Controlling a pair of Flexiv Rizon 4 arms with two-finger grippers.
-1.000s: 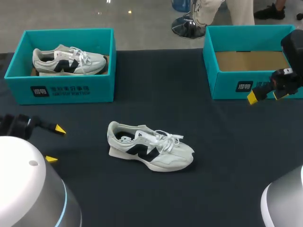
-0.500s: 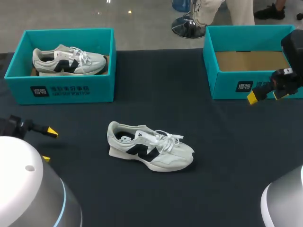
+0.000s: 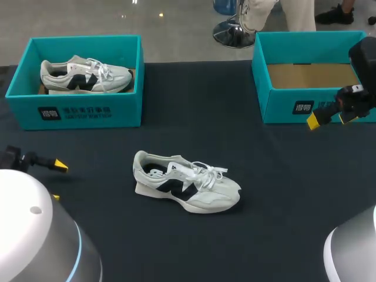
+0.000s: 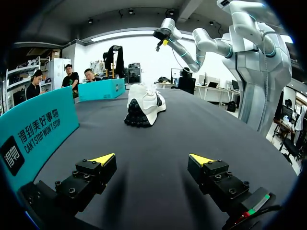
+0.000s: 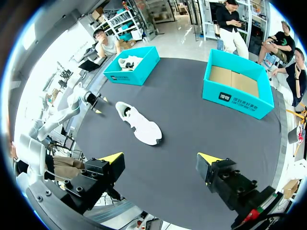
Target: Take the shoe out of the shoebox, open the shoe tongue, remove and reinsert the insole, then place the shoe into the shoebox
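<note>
Shoe lies well apart from the cardboard-floored shoebox

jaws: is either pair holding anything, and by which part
Nothing is held: both pairs of jaws stand open; the white lace-up sneaker lies apart from them.

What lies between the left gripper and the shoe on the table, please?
Only bare dark table: in the left wrist view, nothing lies between the open left gripper and the shoe.

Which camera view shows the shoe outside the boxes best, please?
The head view: the shoe lies whole and side-on. The left wrist view shows only its heel end; the right wrist view shows it small, from above.
</note>
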